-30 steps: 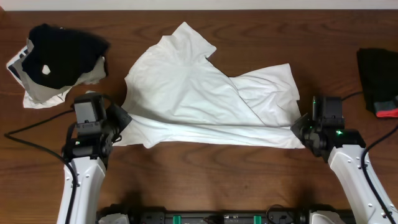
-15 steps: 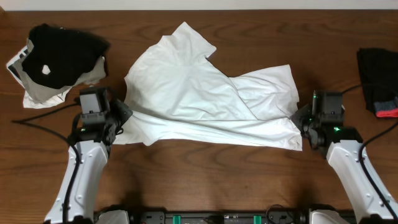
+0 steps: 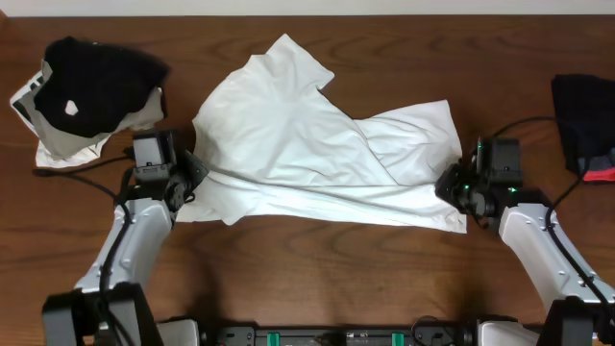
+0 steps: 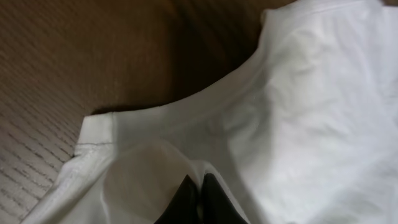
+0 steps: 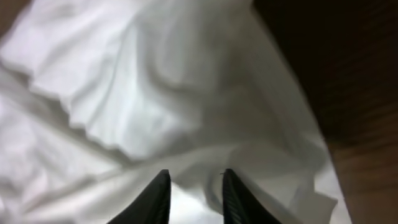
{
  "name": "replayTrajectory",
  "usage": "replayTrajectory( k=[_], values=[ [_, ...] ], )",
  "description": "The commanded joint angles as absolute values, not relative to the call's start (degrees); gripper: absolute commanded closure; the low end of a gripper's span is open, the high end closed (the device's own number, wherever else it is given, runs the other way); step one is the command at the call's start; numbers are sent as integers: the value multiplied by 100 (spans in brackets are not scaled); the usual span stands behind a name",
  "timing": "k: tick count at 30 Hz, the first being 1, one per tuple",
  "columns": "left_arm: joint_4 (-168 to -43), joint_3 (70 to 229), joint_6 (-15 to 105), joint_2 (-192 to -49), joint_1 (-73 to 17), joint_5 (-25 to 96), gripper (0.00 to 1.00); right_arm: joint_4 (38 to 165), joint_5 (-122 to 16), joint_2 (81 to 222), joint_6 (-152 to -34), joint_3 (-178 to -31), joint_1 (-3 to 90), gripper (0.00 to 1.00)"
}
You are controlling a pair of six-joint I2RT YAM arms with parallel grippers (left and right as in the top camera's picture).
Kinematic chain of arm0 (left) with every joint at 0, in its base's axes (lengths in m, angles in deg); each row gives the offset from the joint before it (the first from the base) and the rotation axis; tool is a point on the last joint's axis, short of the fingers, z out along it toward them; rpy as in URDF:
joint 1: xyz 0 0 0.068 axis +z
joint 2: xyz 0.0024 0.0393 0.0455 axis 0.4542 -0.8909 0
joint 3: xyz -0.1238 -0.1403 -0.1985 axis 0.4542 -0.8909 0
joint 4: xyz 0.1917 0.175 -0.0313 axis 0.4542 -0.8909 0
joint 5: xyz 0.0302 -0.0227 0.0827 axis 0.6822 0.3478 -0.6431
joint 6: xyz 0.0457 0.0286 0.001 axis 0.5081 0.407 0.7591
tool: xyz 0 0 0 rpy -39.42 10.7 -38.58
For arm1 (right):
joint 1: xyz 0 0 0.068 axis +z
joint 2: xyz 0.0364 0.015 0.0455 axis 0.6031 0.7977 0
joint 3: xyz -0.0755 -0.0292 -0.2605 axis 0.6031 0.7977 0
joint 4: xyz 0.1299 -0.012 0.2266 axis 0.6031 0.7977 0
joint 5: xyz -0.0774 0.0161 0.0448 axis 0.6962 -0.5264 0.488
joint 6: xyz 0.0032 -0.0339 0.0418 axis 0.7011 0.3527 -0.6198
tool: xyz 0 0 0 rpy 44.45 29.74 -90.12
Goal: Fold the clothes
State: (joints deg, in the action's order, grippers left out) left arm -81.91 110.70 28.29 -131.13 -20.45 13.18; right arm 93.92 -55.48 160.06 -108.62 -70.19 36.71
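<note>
The white T-shirt (image 3: 288, 125) lies in the middle of the brown wooden table (image 3: 317, 279) — bumpy and full of folds, not flat. One sleeve sticks out at the far side, and a flap is folded over on the right. The left gripper (image 3: 189, 173) is at the shirt's left edge, its black tips pinched tight on a bit of cloth. The right gripper (image 3: 448, 183) is at the right edge — its fingers (image 5: 158, 196) stand a little apart, with white cloth showing between them. A black garment with a white spot (image 3: 96, 77) sits at the far left, apart from the shirt.
</note>
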Motion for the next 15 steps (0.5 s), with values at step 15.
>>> replayTrajectory(
  k=[15],
  values=[
    [-8086, 11166, 2822, -13460, -2056, 1222, 94, 11057, -5657, 16006, -10368, -7345, 4134, 72]
  ],
)
